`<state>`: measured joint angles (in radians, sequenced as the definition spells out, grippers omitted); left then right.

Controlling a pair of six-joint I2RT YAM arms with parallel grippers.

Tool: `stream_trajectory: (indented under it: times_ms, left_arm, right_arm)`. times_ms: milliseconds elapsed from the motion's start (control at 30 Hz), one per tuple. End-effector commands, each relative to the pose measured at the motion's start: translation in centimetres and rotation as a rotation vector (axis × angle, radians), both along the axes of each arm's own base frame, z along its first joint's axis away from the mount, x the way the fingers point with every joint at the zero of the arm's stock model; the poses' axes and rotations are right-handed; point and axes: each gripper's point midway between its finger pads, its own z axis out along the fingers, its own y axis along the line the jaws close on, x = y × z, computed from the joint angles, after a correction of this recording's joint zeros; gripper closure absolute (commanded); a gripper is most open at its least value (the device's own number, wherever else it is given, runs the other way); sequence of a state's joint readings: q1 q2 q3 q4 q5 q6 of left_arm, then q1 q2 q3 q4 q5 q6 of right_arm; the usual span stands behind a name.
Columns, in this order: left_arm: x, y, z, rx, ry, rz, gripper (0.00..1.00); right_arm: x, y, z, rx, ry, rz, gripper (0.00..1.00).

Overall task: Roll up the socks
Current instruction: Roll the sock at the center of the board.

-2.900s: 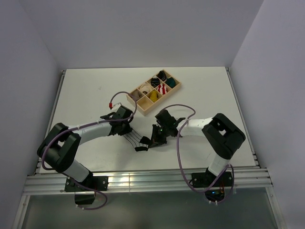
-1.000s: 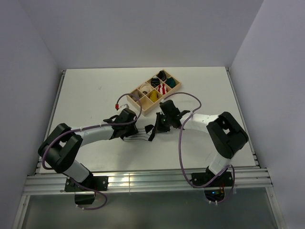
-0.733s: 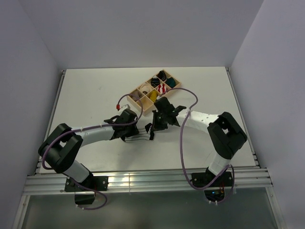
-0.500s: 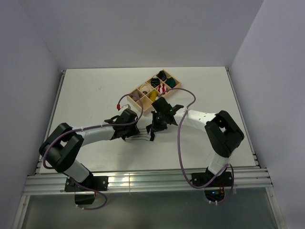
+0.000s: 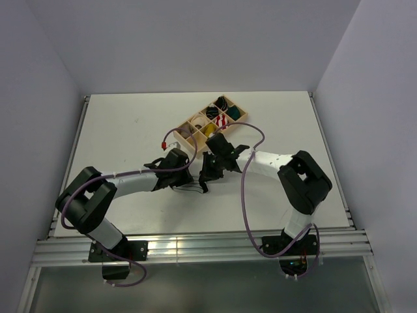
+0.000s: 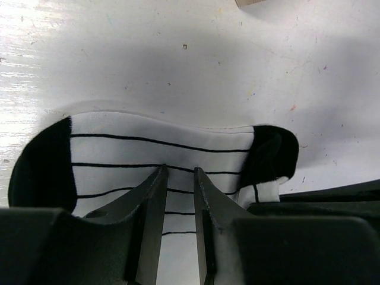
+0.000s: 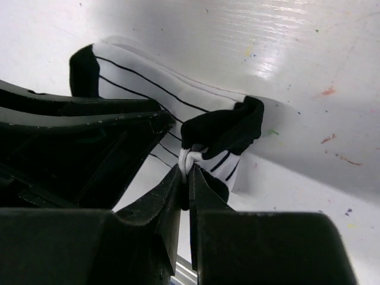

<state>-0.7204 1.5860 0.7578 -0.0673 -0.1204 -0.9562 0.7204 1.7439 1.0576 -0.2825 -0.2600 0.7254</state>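
we judge the striped sock (image 6: 178,154) light and limp, best held at its folded black end, which is nipped between the tips of the right pincer (image 7: 186,171), while the left pincer (image 6: 180,172) stands narrow, pinning cloth beneath it.

Top external: fixed high behind the arm bases (image 5: 117,250), looked down over the whole surface (image 5: 117,124). Left wrist: close above the surface, looked along its own fingers (image 6: 149,219) onto the striped sock (image 6: 148,148). Right wrist: equally close, faced that sock from its opposite end; all views shared it.
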Motion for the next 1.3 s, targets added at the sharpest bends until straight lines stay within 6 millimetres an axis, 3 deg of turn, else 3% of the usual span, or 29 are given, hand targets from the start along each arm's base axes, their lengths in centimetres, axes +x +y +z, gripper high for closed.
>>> stream_trajectory:
  times_ms: [0,100,233,367,433,600,833,1067,1267]
  left_arm:
    - [-0.4,-0.3,-0.4,0.000,0.013,-0.014,0.70]
    - [-0.4,-0.2,-0.3,0.004,0.006,-0.016,0.70]
    - [-0.3,-0.1,-0.2,0.006,-0.003,-0.018,0.70]
    - [-0.1,0.1,0.1,0.009,-0.024,-0.016,0.70]
    - [0.2,0.3,0.7,0.011,-0.052,-0.016,0.70]
    - [0.5,0.5,1.6,0.009,-0.080,-0.013,0.70]
    - [-0.2,0.9,0.7,0.008,-0.053,-0.002,0.71]
    - [-0.4,1.2,0.7,0.016,-0.059,-0.003,0.71]
    - [-0.3,1.1,0.7,0.014,-0.062,-0.007,0.72]
  right_arm:
    - [0.1,1.0,-0.5,0.042,0.001,-0.004,0.87]
    - [0.1,0.9,-1.4,0.043,0.009,-0.023,0.83]
    - [-0.1,0.5,-2.6,0.060,0.027,-0.044,0.70]
    - [-0.2,0.5,-2.7,0.098,0.045,-0.048,0.56]
    - [-0.1,0.5,-2.4,0.119,0.040,-0.056,0.54]
    - [0.7,0.0,-1.8,0.148,0.027,-0.099,0.57]
    - [1.8,-0.6,-1.0,0.148,-0.007,-0.141,0.61]
    - [3.1,0.6,1.5,0.237,-0.058,-0.120,0.61]
    - [4.3,0.7,1.1,0.192,-0.071,-0.134,0.65]
